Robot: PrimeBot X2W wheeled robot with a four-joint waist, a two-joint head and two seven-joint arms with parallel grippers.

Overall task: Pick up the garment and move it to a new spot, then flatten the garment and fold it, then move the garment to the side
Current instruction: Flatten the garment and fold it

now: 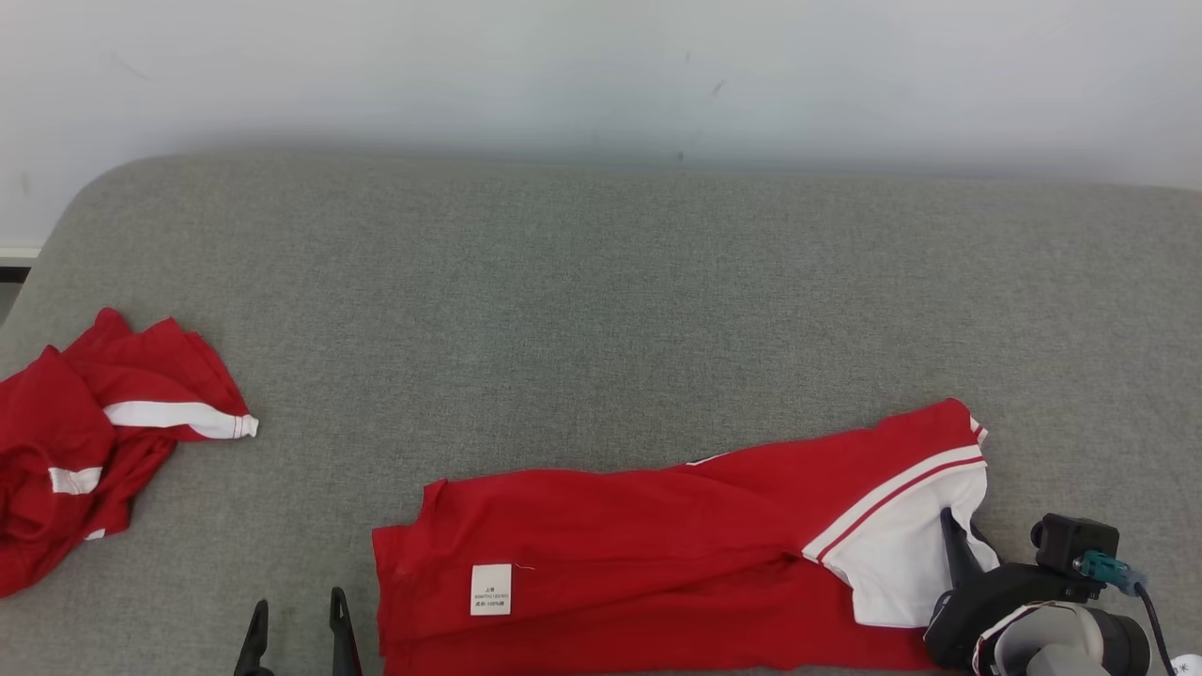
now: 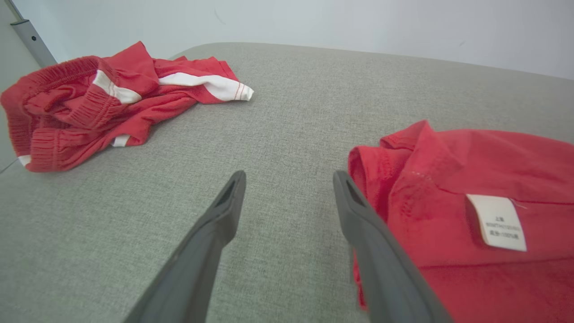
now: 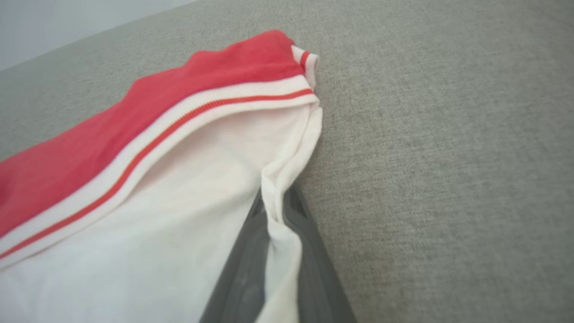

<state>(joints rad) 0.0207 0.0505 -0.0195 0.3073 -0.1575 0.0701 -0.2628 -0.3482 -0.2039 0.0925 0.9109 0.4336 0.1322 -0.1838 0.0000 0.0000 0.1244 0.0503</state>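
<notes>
Pinching a thin fold of the white sleeve [image 3: 179, 202], right tool [image 3: 278, 215] is clenched on the red shirt [image 1: 657, 545], spread leftward from it; left tool [image 2: 289, 179] hangs released just beside the hem [image 2: 394, 148]. Risk: shallow bite slips when pulled, bunching fabric.

The label's [image 1: 490, 589] print is too small to read, the red shorts [image 1: 56, 451] run off the head view's left edge, and white cloth of the red shirt [image 1: 610, 535] partly hides the fingertips of the right gripper [image 3: 274, 211].
</notes>
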